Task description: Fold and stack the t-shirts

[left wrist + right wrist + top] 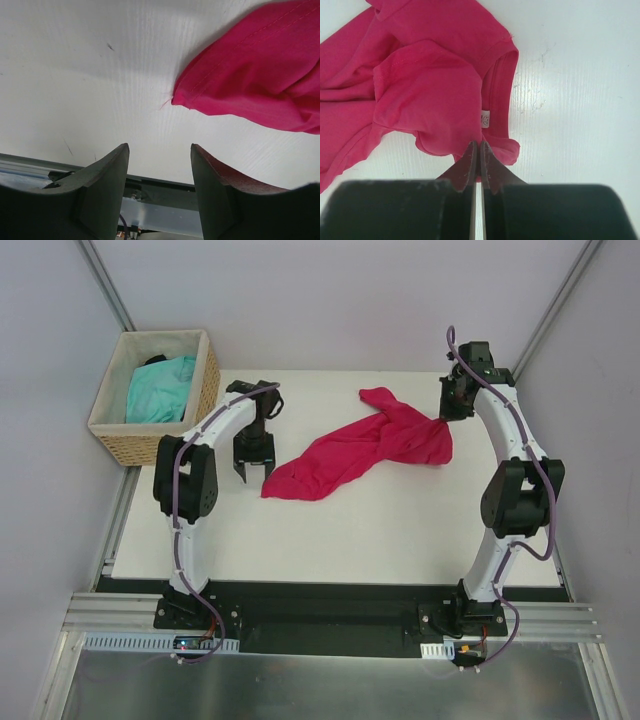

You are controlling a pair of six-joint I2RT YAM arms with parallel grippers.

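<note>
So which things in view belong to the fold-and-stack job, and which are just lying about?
Job: crimson-pink t-shirt, crumpled on the table; turquoise t-shirt, in the wicker basket; right end effector, shut on the pink shirt near its collar; left end effector, open, empty.
Lying about: wicker basket; table.

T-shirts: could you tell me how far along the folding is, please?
Nothing folded yet. The right gripper pinches the crumpled crimson-pink t-shirt near its collar; the open left gripper hovers at its other end. The turquoise t-shirt lies in the wicker basket.
</note>
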